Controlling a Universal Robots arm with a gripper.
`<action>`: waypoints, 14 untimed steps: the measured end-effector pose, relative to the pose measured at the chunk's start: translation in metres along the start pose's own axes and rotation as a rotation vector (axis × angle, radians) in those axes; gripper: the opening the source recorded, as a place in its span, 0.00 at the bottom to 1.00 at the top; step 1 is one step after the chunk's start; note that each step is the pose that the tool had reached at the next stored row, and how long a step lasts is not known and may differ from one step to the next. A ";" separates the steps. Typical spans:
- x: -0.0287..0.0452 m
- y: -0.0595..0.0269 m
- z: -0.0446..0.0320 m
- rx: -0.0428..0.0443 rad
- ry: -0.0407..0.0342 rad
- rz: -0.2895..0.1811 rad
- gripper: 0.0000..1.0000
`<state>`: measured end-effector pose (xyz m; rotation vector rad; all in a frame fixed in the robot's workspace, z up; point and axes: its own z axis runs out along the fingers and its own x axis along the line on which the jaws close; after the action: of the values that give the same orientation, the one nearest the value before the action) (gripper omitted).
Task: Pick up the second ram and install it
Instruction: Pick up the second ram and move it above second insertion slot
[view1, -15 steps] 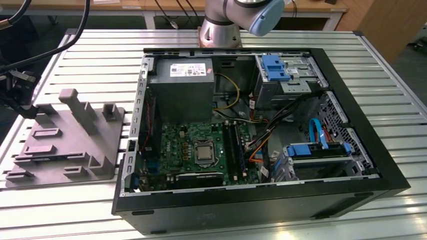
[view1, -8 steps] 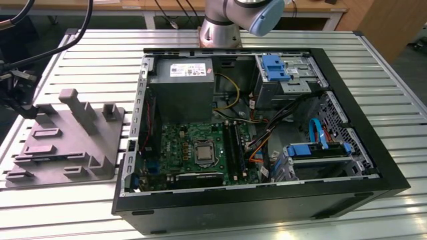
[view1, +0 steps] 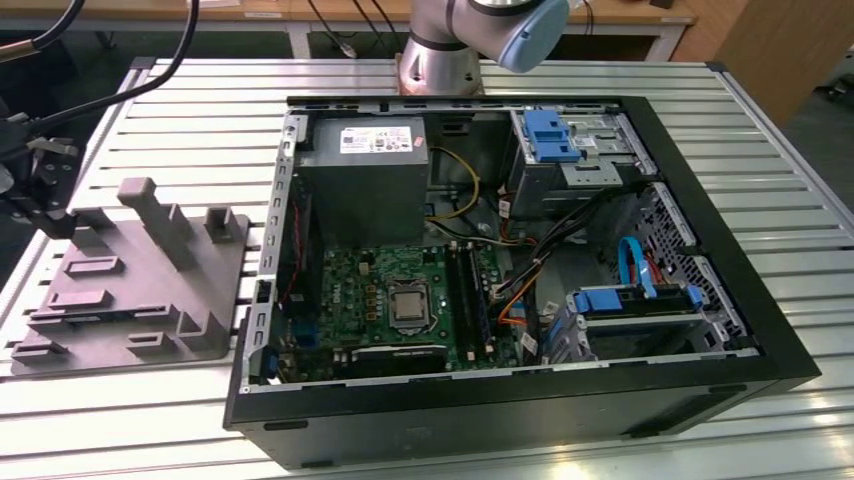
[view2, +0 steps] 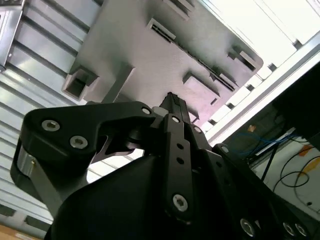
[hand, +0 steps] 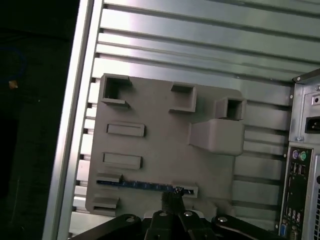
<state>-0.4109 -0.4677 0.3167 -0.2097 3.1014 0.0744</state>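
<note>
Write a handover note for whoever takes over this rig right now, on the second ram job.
The pincer is over the grey block, by one end of the second ram. It does not grip the stick.
The second ram stands on edge in a slot of the block, outside the open computer case.
Done: the arm has reached the block.
Left: the ram is not lifted out and not seated on the motherboard.
</note>
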 end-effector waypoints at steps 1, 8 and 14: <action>0.0000 0.0000 0.0004 -0.0007 0.0008 -0.018 0.10; 0.0001 -0.0001 0.0029 -0.0052 0.0066 -0.145 0.10; 0.0002 -0.0002 0.0051 -0.0090 0.0115 -0.254 0.10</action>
<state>-0.4109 -0.4677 0.3116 -0.6019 3.0559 0.0804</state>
